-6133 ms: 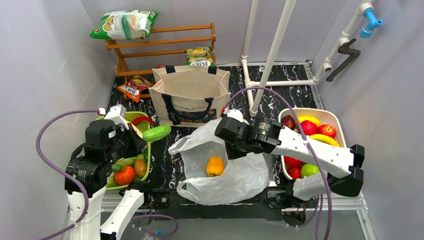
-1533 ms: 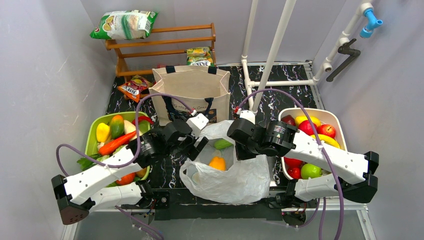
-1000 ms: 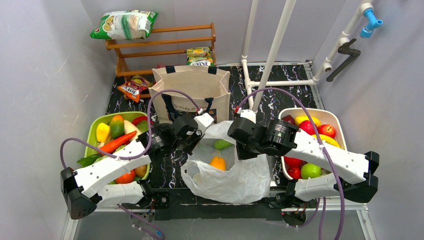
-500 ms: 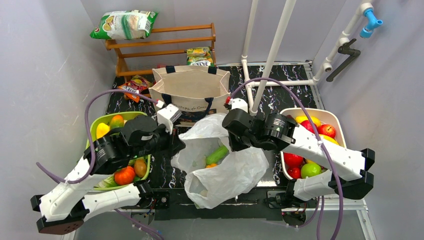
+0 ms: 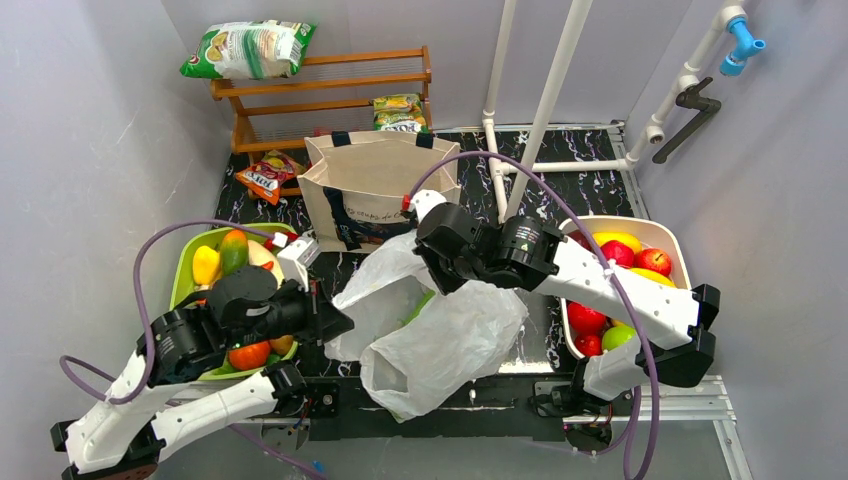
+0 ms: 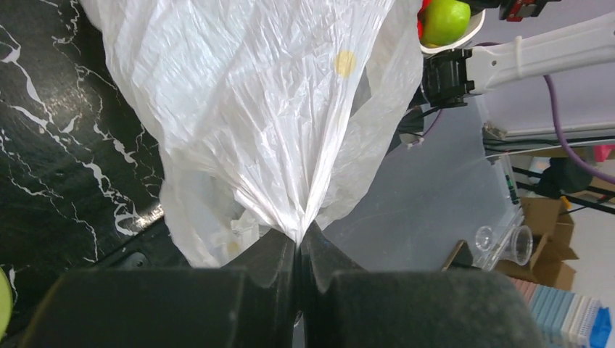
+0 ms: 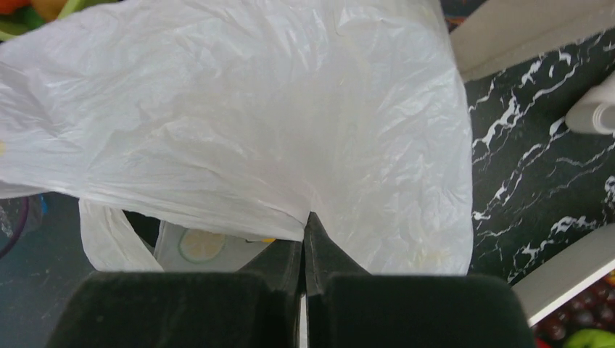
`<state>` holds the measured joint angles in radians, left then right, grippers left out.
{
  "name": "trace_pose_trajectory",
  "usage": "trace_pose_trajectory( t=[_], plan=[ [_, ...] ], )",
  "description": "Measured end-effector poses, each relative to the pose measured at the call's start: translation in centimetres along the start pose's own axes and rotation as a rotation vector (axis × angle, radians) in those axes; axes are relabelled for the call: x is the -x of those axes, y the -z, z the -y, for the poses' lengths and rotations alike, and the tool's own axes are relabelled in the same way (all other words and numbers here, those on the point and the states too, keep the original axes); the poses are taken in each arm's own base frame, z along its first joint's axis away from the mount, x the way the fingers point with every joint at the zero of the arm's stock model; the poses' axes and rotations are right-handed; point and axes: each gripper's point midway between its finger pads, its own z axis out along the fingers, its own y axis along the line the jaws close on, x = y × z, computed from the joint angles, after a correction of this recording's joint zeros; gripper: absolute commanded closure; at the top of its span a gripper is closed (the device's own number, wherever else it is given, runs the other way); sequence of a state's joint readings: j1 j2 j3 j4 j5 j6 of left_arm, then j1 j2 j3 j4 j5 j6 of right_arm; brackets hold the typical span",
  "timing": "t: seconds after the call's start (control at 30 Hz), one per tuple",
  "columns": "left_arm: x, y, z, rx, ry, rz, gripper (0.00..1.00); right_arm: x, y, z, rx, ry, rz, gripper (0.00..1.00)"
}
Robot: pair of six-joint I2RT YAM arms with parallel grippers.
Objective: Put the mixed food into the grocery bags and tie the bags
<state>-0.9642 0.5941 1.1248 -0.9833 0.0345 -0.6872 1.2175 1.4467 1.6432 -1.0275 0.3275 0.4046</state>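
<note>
The white plastic grocery bag [image 5: 440, 335] lies stretched between both arms at the table's near middle. My left gripper [image 5: 335, 325] is shut on a bunched fold at its left edge. In the left wrist view the film [image 6: 275, 109] fans out from the left gripper [image 6: 299, 235]. My right gripper [image 5: 442, 285] is shut on the bag's upper right rim, and the right wrist view shows the right gripper [image 7: 307, 221] pinching the sheet [image 7: 239, 130]. A green sliver of food [image 5: 416, 304] shows at the bag's mouth. The beige canvas tote [image 5: 380, 190] stands open behind.
A green tray [image 5: 188, 268] of vegetables sits at the left under my left arm. A white tray [image 5: 662, 232] of apples and a banana sits at the right. Snack packets lie on the wooden rack [image 5: 330, 90] and beside it [image 5: 268, 178]. White pipes [image 5: 545, 110] rise behind.
My left gripper has pulled the bag's left edge back toward the near left. The right gripper has shifted left with the rim. The bag's mouth has closed up, hiding the yellow pepper.
</note>
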Motion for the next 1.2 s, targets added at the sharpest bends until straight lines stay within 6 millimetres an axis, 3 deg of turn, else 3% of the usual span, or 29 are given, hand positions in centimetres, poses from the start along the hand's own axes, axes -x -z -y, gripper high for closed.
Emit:
trace_pose_trajectory(
  t=[0.27, 0.5, 0.67, 0.7, 0.77, 0.87, 1.2],
  plan=[
    [-0.2, 1.9, 0.7, -0.023, 0.088, -0.004, 1.00, 2.7, 1.0, -1.4, 0.108, 0.163, 0.112, 0.99],
    [-0.8, 1.9, 0.8, -0.016, 0.133, -0.038, 0.98, 2.7, 0.5, -0.7, 0.085, 0.226, 0.163, 0.99],
    [-1.2, 2.1, 0.0, 0.031, 0.119, -0.060, 0.62, 0.3, -0.9, 0.3, 0.062, 0.260, 0.132, 0.99],
    [-1.2, 2.2, -0.2, 0.038, 0.112, -0.063, 0.47, -0.3, -1.0, 0.7, 0.055, 0.264, 0.121, 0.99],
    [-1.1, 2.5, -0.3, 0.055, 0.088, -0.071, 0.05, -1.1, -1.0, 1.2, 0.051, 0.267, 0.110, 0.99],
    [-0.1, 2.7, 0.1, 0.068, 0.039, -0.079, 0.02, -1.4, -0.6, 1.4, 0.062, 0.266, 0.114, 0.99],
    [6.7, 1.4, 3.8, 0.028, -0.244, 0.007, 0.02, -2.2, 0.3, 1.3, 0.098, 0.261, 0.137, 0.99]
  ],
)
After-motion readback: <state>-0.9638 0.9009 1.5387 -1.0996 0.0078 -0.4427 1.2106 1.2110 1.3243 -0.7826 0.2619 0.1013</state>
